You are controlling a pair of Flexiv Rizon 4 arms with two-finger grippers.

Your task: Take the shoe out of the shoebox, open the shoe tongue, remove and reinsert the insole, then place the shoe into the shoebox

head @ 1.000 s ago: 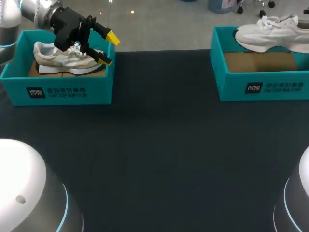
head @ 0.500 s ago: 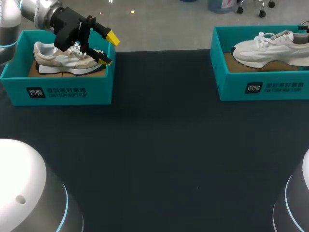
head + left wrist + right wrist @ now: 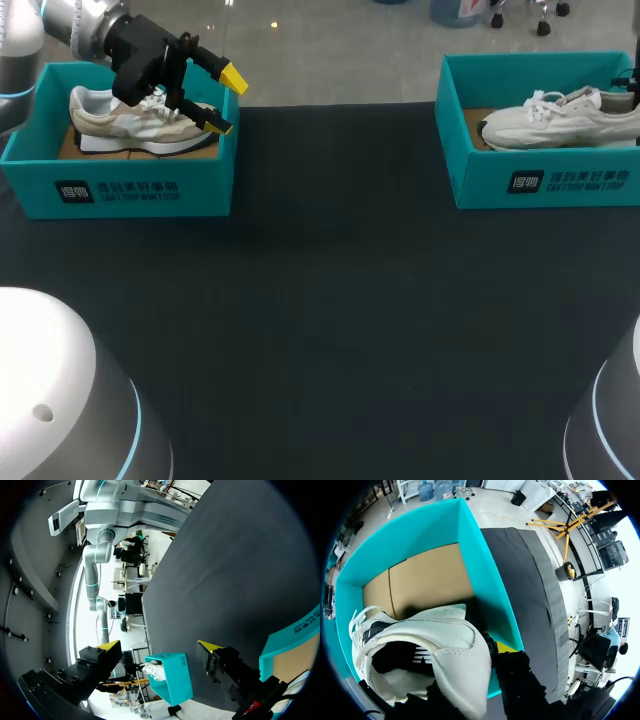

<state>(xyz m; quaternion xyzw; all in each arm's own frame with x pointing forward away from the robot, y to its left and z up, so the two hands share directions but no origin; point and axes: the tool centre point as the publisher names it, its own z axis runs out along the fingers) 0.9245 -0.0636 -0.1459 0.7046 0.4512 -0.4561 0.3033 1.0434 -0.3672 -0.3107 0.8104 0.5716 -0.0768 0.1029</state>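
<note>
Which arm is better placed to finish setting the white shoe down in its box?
Right: its jaws grip the white shoe at the heel, inside the right shoebox. The left jaws hang open over the beige shoe.

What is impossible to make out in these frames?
Right tool: cut off by the edge in head view, behind the white shoe's heel in right wrist view.
Beige shoe's opening: left tool covers it in head view.
Beige shoe: mostly outside left wrist view; only its edge shows in its box.
</note>
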